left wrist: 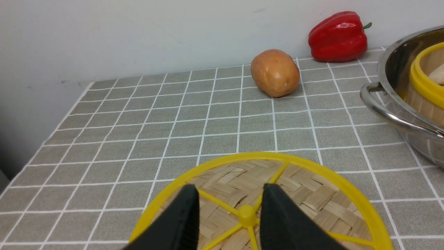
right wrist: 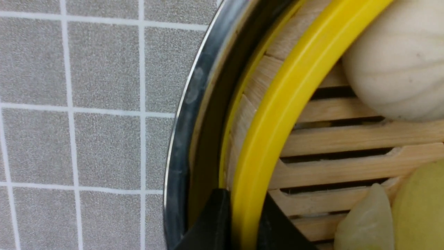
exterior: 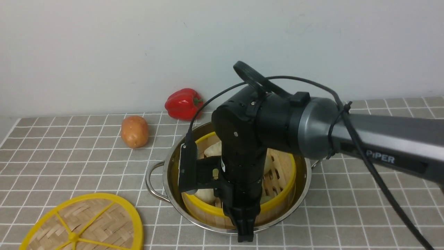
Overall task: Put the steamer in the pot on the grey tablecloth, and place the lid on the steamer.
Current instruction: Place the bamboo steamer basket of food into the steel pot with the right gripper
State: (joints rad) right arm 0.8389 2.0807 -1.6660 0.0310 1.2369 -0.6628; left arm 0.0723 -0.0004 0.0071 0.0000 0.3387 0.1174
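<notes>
Front view is showing the right arm [exterior: 381, 139], with "PiPER" lettering [exterior: 380, 158] on its side, bending down over the pot [exterior: 169, 163]. The right gripper [exterior: 245, 236] is meeting the near wall of the steamer [exterior: 277, 205]. The steamer is sitting inside the pot, mid-way across the grey tablecloth [exterior: 69, 156], and is holding pale buns [exterior: 213, 149]. The lid [exterior: 100, 222] is lying flat at the cloth's near left corner, apart from the pot. A potato [exterior: 134, 131] and a red pepper [exterior: 183, 103] are resting toward the far edge.

Left wrist view is giving what the front view is not: the left gripper [left wrist: 229, 187] is standing with its jaws apart, the lid's centre knob [left wrist: 247, 211] between them.

Right wrist view is showing the grip close up. The right gripper's fingers [right wrist: 211, 222] are pinching the steamer's yellow rim, one outside against the pot wall, one inside. A white bun, a pale dumpling [right wrist: 367, 222] and a yellowish piece [right wrist: 423, 208] are lying on the slats.
</notes>
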